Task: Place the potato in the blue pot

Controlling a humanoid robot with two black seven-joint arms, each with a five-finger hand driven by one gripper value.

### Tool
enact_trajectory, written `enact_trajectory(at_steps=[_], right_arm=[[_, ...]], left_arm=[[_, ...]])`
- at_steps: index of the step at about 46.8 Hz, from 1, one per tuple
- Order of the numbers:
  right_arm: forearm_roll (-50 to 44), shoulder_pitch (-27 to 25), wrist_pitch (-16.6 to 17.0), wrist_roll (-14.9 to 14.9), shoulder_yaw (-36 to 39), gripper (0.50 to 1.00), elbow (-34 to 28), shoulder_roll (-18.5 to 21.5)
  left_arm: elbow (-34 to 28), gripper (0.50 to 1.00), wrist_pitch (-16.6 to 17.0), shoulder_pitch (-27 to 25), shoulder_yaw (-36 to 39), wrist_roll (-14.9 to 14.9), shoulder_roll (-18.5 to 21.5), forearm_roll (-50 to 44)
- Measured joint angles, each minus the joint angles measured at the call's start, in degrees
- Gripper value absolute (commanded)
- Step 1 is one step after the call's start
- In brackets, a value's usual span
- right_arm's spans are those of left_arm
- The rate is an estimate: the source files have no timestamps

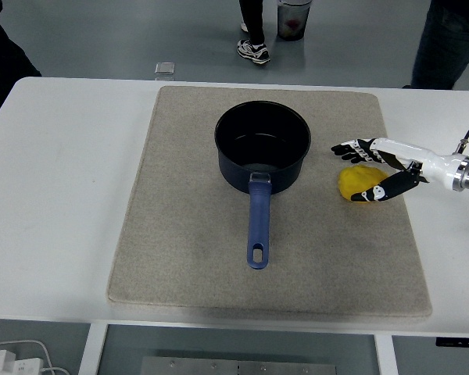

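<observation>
A round yellow potato (358,184) lies on the beige rectangular mat (180,234), right of centre in the frame, just beside the dark blue metal pot (263,147) with its blue handle pointing toward the bottom edge. The white-and-black right hand (379,170) reaches in from the right, its fingers (352,148) spread around the potato, thumb at its near side; whether they grip it I cannot tell. The mat covers only the middle of the white tabletop (62,172).
</observation>
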Motion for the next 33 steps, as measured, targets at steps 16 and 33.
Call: enact_trajectory(at_steps=[16,33], right_arm=[[-0.1,-0.5,-1.3,1.1,-0.1,0.926,-0.6,-0.3],[-0.1,-1.8,-1.4,3.2,0.1,0.926,-3.1,-0.2]], left_arm=[[0.0,0.996,0.0,0.0,0.0,0.0,0.0,0.0],[0.2,0.996,0.0,0.0,0.0,0.0,0.0,0.0]])
